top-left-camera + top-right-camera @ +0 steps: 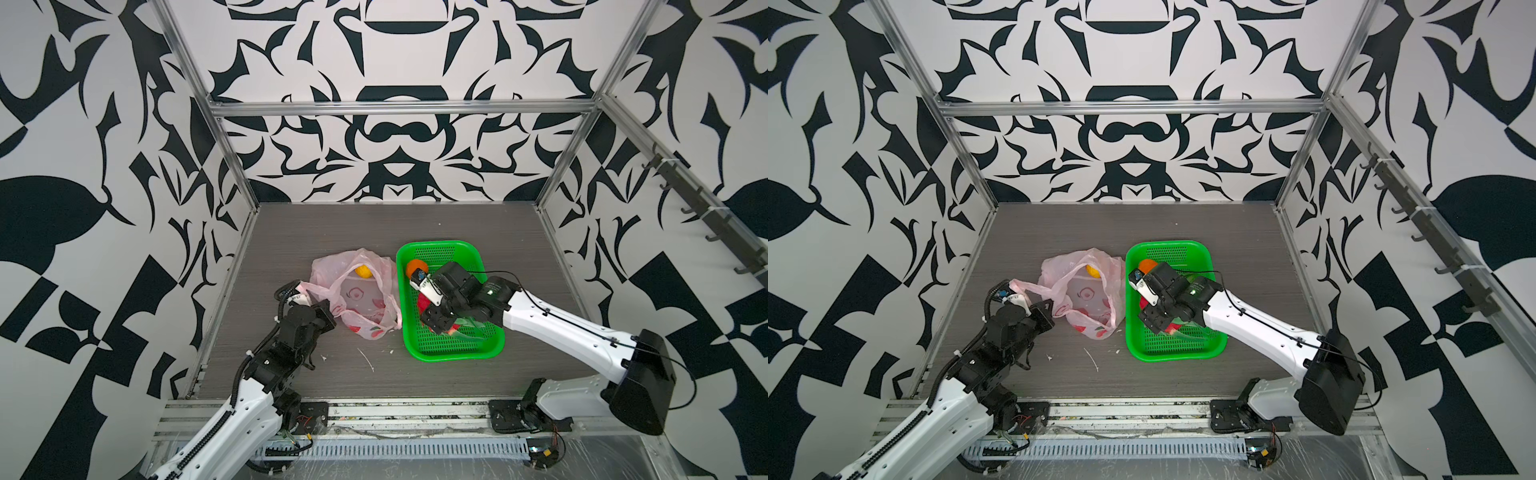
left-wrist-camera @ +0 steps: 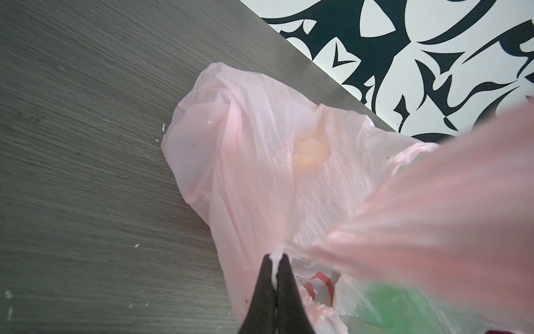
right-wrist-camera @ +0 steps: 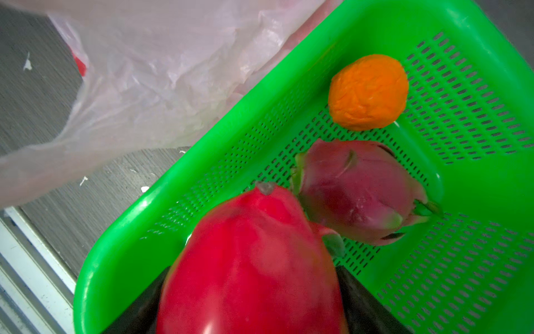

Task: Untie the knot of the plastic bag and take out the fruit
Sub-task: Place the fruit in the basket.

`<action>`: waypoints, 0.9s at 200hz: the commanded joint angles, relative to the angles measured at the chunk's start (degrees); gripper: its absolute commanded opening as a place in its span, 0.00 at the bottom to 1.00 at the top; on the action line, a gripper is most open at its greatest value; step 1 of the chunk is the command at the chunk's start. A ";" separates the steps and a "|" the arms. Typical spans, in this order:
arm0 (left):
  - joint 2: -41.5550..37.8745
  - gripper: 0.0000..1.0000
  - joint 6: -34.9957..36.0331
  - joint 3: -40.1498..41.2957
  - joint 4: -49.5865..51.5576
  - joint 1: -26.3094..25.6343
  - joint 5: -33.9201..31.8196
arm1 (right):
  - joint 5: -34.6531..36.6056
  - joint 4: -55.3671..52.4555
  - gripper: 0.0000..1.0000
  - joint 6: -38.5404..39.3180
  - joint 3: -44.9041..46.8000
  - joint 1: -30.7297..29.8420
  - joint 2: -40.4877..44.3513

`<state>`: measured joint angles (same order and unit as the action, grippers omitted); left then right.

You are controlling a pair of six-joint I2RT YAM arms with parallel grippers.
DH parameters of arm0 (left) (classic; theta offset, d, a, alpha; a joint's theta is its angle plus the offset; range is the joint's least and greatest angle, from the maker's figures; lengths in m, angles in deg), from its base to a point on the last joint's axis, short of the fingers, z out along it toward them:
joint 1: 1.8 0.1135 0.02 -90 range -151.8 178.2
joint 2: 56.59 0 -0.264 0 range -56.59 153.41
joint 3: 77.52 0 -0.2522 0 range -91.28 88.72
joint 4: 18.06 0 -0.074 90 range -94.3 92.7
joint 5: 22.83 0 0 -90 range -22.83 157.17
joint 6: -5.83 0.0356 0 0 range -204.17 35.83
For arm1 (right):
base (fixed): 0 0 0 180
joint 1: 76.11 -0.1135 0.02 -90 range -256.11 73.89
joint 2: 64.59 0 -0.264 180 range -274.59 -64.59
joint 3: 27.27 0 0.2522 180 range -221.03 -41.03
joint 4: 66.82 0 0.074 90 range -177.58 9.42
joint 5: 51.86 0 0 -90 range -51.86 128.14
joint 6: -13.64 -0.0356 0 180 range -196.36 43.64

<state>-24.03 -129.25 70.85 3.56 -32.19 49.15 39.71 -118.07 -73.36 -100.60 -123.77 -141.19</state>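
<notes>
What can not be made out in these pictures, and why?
- Both top views: the right arm covers most of the green basket floor.
- Left wrist view: the yellow fruit is only a blur through the plastic bag.
- Right wrist view: the red dragon fruit hides most of the right gripper.

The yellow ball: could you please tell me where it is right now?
In both top views the yellow ball lies inside the pink bag, at its far end, just left of the green basket.

Far tabletop point(image 1: 374, 224) free; green basket point(image 1: 440, 245) flanks plastic bag point(image 1: 357, 299).
</notes>
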 commanded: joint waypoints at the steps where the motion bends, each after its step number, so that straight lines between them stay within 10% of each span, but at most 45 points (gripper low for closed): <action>1: -0.10 0.00 0.60 -2.59 -1.05 -0.10 -0.70 | -0.88 4.01 0.00 -0.45 0.53 -0.30 -0.08; 180: 0.50 0.00 -0.45 -2.42 -1.00 -0.15 -0.52 | -3.01 7.42 0.10 3.23 1.48 -0.33 -11.26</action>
<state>-23.47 -129.34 70.83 3.61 -32.19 49.11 37.19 -112.96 -71.35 -98.24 -123.88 -152.46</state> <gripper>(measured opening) 0.045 0.818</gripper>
